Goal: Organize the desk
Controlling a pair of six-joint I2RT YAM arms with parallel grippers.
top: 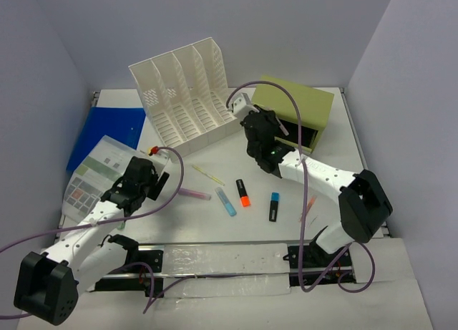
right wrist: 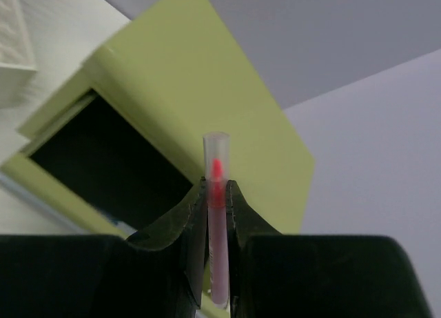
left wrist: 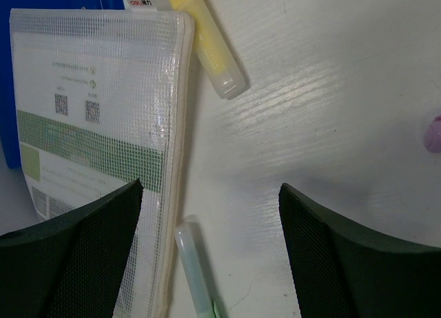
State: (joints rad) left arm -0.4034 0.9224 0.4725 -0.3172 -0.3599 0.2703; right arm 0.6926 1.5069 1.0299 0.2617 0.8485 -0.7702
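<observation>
The white desk (top: 179,215) carries scattered pens and highlighters. My right gripper (right wrist: 216,187) is shut on a pink pen (right wrist: 217,159) with a clear cap, its tip pointing outward. It hovers just in front of the olive-green drawer box (right wrist: 207,76), whose dark opening (right wrist: 103,159) faces the front. From above, the right gripper (top: 268,129) sits beside that box (top: 308,104). My left gripper (left wrist: 210,190) is open and low over the desk. A pale green pen (left wrist: 193,263) lies on the desk below it, beside a mesh pouch (left wrist: 96,125).
A white slotted file rack (top: 187,94) stands at the back, with a blue folder (top: 107,129) to its left. A yellow highlighter (left wrist: 210,49) lies ahead of the left gripper. Mid-desk lie a yellow pen (top: 207,175), a pink pen (top: 193,194), and blue (top: 226,201), orange (top: 243,192) and black (top: 274,207) highlighters.
</observation>
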